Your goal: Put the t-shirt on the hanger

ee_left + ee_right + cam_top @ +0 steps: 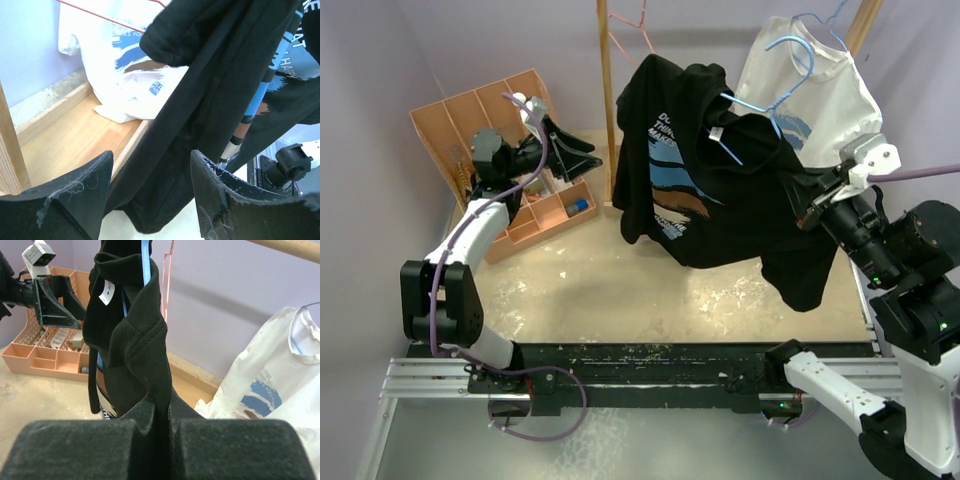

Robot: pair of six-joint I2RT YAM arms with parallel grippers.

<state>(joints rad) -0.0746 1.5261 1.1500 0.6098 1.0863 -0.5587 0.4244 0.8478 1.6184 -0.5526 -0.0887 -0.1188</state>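
The black t-shirt [705,170] hangs in mid-air at the table's middle, its collar draped over the light-blue wire hanger [752,104]. My right gripper [808,205] is shut on a fold of the t-shirt [135,340] below the collar; the hanger's blue wire [145,262] runs inside that collar. My left gripper [583,155] is open just left of the shirt, with nothing between its fingers. From the left wrist, the shirt's lower hem [210,125] hangs a little beyond the left gripper [151,156].
A white t-shirt [825,85] hangs at the back right on another blue hanger. A pink-red wire hanger [630,25] hangs by the wooden post [607,100]. An orange compartment tray [470,120] stands at the back left. A wooden base board [65,135] lies under the rack.
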